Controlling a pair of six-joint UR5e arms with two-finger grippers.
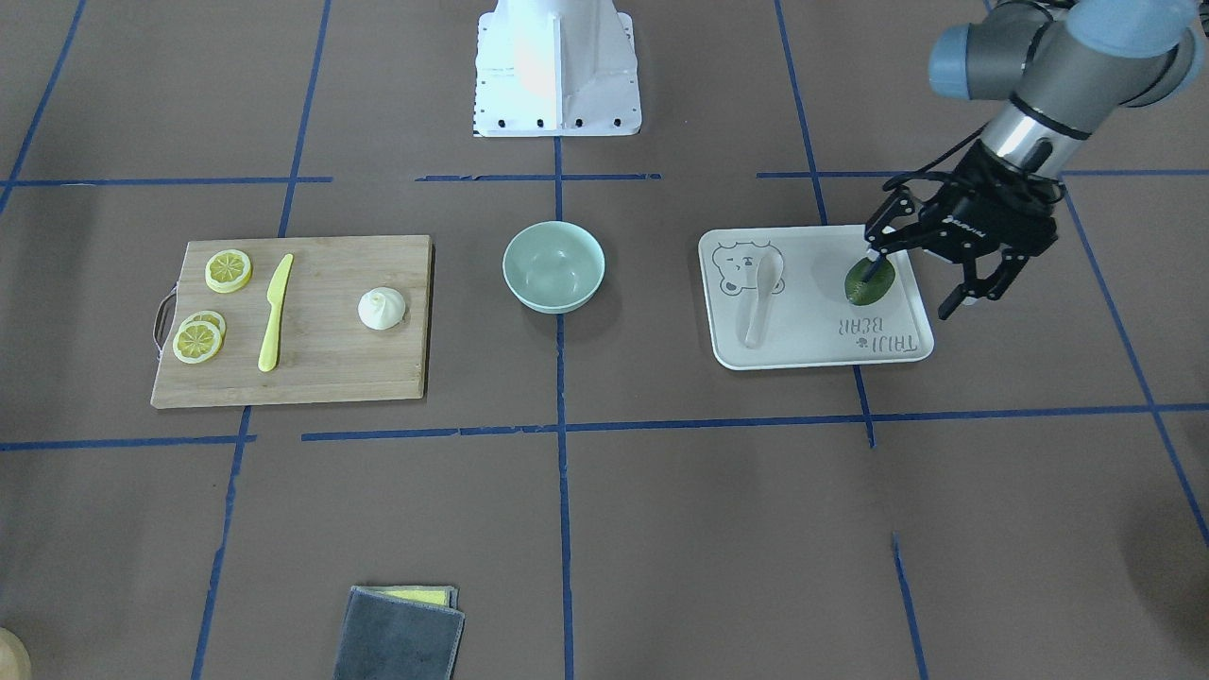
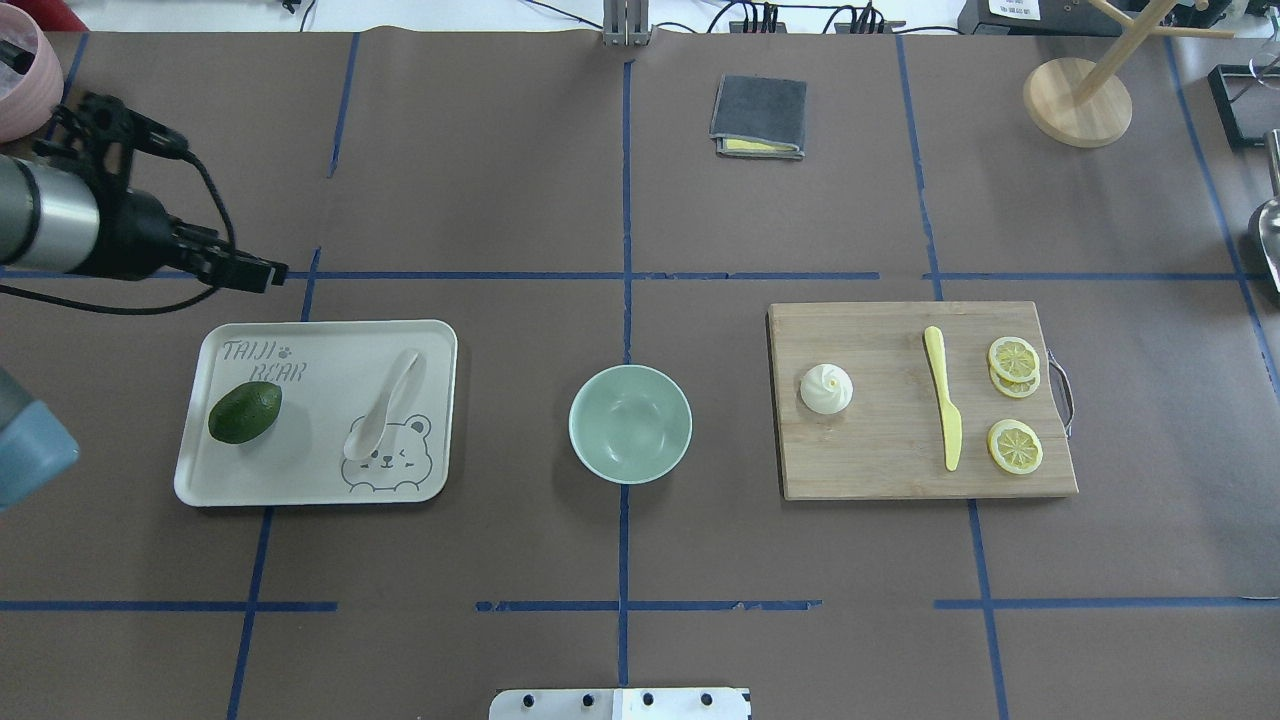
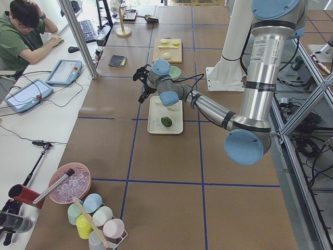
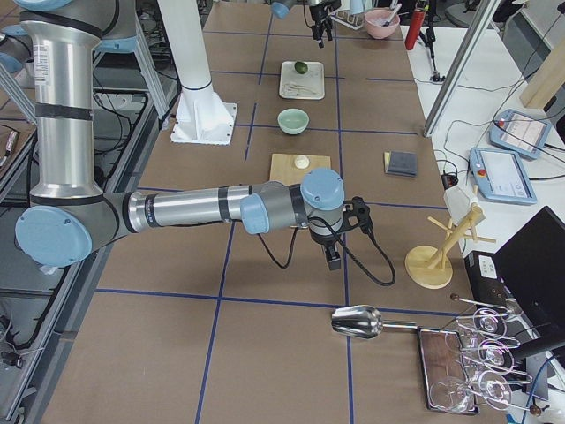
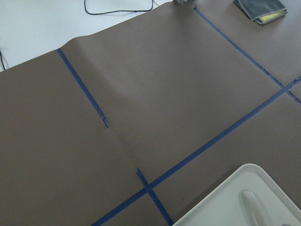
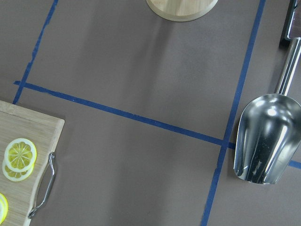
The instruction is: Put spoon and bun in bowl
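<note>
1. Spoon (image 2: 385, 400) lies on the white tray (image 2: 310, 400) at the robot's left, its scoop by the printed bear and its handle pointing away from the robot.
2. Avocado (image 2: 245, 412) lies on the same tray, apart from the spoon, toward the tray's outer side.
3. Bun (image 2: 826, 389) sits upright on the wooden board (image 2: 880, 450) at the robot's right, on the end of the board nearest the bowl.
4. Also on the board are a yellow knife (image 2: 944, 410), lying beside the bun but apart from it, and lemon slices (image 2: 1015, 446) at the handle end.
5. Bowl (image 2: 600, 400) stands on the desk (image 2: 500, 200) between tray and board, touching neither, with nothing in it.
6. Left end effector (image 1: 911, 281) has its fingers spread wide and nothing between them. It seems to hang in the air off the tray's outer far corner, though its height is hard to judge.
7. Left wrist camera catches a corner of the tray, the tip of the spoon's handle and a folded grey cloth.
8. Right end effector (image 4: 334, 254) shows only in the side view, and it is open. It sits well beyond the board's outer end, near a steel scoop (image 6: 265, 141).
9. Folded grey cloth (image 2: 759, 117) lies on the far side of the desk.
</note>
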